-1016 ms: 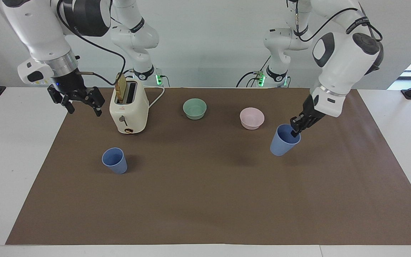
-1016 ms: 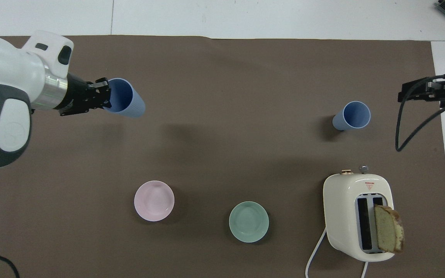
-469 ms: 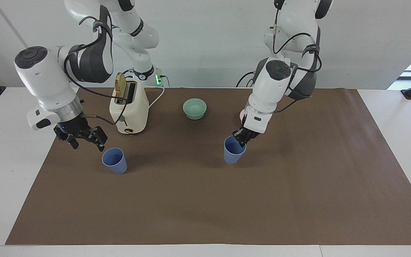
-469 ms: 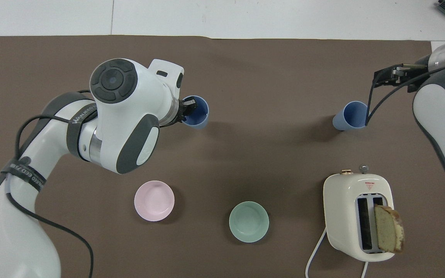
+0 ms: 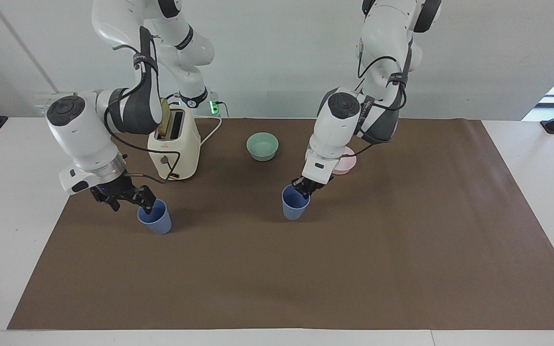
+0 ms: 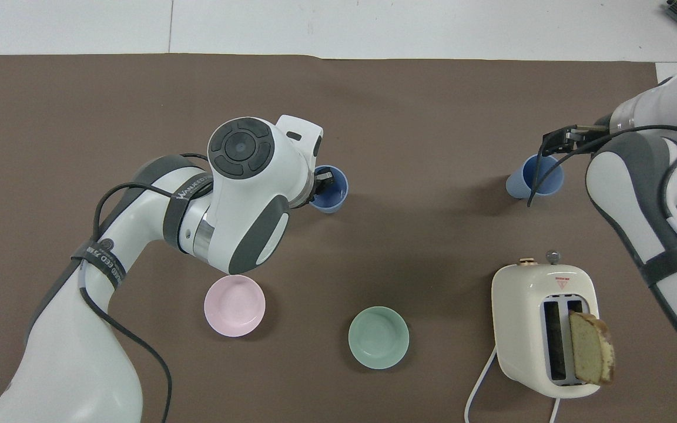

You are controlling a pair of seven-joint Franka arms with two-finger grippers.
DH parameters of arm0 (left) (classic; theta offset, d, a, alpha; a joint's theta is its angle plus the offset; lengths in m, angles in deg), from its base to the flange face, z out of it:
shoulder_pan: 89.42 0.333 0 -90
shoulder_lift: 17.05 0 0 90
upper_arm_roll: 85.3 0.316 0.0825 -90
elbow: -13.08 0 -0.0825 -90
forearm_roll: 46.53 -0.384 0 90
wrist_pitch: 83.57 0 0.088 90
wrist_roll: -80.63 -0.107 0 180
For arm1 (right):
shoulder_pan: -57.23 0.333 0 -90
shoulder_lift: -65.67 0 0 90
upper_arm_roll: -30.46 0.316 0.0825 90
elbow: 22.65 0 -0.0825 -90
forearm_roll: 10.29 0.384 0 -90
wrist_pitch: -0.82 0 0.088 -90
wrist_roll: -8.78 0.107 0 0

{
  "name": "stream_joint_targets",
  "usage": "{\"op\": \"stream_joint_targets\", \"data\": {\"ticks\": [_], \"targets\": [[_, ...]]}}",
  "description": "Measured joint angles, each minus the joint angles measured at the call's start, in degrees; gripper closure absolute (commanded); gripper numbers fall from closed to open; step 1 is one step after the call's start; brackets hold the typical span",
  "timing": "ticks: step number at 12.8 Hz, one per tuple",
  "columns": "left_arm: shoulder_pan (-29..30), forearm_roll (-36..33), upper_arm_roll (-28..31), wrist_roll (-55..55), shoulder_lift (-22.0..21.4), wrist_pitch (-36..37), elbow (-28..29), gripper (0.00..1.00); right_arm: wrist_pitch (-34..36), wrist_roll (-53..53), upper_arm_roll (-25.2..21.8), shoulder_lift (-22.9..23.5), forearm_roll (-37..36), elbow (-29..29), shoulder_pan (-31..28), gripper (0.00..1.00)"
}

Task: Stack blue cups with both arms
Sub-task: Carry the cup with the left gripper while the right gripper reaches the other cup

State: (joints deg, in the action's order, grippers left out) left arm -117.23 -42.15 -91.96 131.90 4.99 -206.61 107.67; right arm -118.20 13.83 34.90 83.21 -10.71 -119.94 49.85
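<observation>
while left gripper (image 5: 304, 188) pinches one cup (image 5: 295, 203), right gripper (image 5: 129, 202) gapes.

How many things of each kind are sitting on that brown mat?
Blue cups: 2
Bowls: 2, one green bowl, one pink bowl
Toaster: 1
Bread slice: 1, in the toaster
Total: 6

Left gripper (image 6: 322, 179) pinches the rim of one blue cup (image 6: 332, 194). Right gripper (image 6: 567, 136) hangs spread over the second blue cup (image 6: 535, 179).
</observation>
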Motion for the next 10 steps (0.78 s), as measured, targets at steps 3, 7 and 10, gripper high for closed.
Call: {"op": "stream_joint_targets", "data": {"ticks": [3, 7, 10], "targets": [[-0.32, -0.14, 0.08, 0.05, 1.33, -1.35, 0.26, 1.00, -6.31, -1.20, -0.05, 0.29, 0.00, -6.01, -1.72, 0.00], [-0.32, -0.25, 0.18, 0.08, 1.44, -1.97, 0.86, 0.62, -7.90, -2.03, -0.06, 0.35, 0.00, -9.04, -2.60, 0.00], [-0.32, -0.31, 0.26, 0.09, 1.43, -2.13, 1.16, 0.00, -7.86, -2.03, 0.05, 0.34, 0.00, -9.08, -2.60, 0.17]]}}
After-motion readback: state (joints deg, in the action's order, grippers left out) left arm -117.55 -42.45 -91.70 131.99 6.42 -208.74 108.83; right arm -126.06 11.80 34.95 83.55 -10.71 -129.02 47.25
